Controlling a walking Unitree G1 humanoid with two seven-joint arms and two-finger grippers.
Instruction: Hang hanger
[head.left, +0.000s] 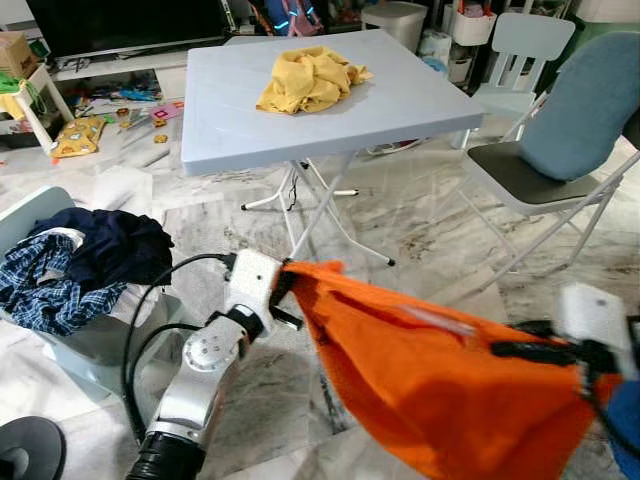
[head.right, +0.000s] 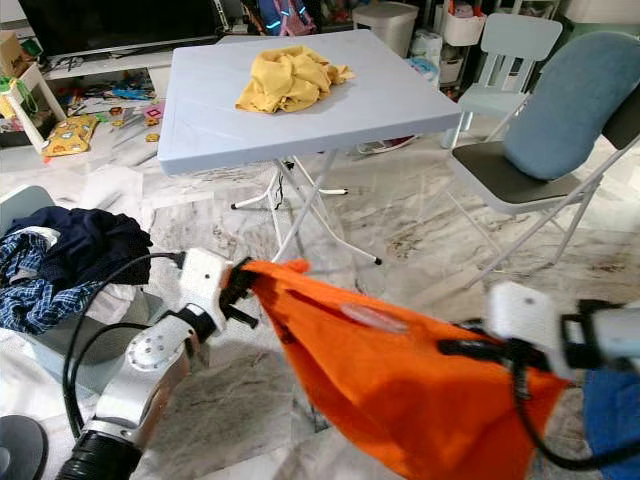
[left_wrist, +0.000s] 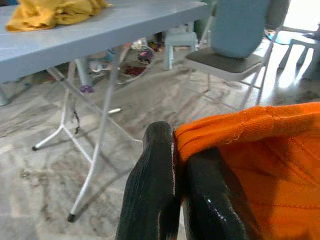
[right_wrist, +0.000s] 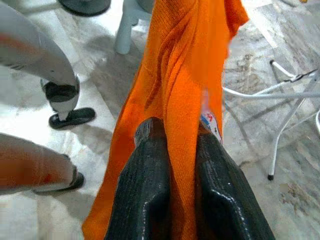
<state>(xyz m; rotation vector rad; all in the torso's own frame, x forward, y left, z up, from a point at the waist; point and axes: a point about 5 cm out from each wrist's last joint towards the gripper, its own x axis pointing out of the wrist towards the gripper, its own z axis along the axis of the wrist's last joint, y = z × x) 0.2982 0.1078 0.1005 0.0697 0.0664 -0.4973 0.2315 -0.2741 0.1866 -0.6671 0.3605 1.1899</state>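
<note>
In the left eye view, an orange garment (head.left: 440, 380) hung stretched between the left tool (head.left: 284, 283) and the right tool (head.left: 520, 350), low over the marble floor (head.left: 420, 220), before a tabletop (head.left: 230, 110) carrying a yellow cloth (head.left: 308, 78). In the left wrist view, black fingers (left_wrist: 155, 190) were clenched on its hem. In the right wrist view, fingers (right_wrist: 145, 190) pinched its bunched fabric.

Silver left arm (head.left: 195, 385), white wrist block, looping black cable, glossy black fingers (left_wrist: 152, 195).
</note>
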